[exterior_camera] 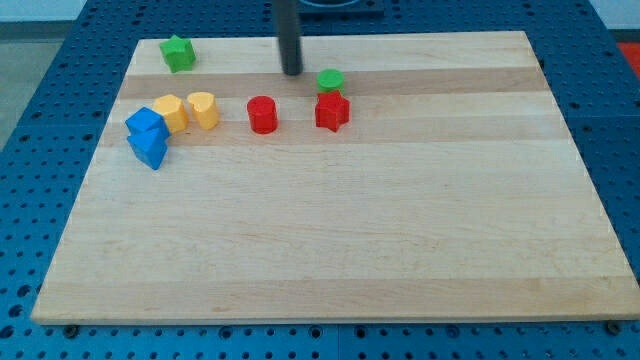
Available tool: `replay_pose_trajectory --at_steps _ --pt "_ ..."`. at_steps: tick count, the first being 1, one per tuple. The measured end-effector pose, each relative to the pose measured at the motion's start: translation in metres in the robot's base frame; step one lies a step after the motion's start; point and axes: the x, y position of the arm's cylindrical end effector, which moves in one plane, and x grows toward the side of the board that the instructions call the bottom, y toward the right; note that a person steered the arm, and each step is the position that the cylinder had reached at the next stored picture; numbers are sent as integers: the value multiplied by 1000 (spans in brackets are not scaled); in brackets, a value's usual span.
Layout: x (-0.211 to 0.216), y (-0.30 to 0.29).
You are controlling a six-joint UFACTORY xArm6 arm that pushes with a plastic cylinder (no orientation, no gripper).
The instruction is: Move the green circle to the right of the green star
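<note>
My tip (pixel 292 72) is the bare lower end of a straight dark rod; there is no pincer on it, so nothing stands apart, together or clamped on anything. The tip rests on the wooden board (pixel 330 250) near the view's top, a little left of the middle, with the rod running up out of the picture. Just to the view's right of the tip, and slightly lower, sits the green circle (pixel 330 80), close to the tip but apart from it. Directly below the green circle is the red star (pixel 332 111), and the two look to be touching, though the angle makes that hard to confirm. Well to the view's left of the tip, in the board's top left corner, lies the green star (pixel 178 53), with bare wood between it and the tip. Lower down, a row of blocks runs across the left half: a red cylinder (pixel 262 114) just left of the red star and apart from it, then two yellow blocks (pixel 203 108) (pixel 171 112) side by side, whose exact shapes I cannot make out. At the row's left end two blue blocks (pixel 146 123) (pixel 150 148) huddle together, one just below the other, beside the left yellow one.
</note>
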Motion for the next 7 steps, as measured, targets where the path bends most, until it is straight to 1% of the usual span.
replay_pose_trajectory --at_steps 1,2,3,7 --pt "16 42" --pt "41 73" --pt "53 68" --pt "53 -31"
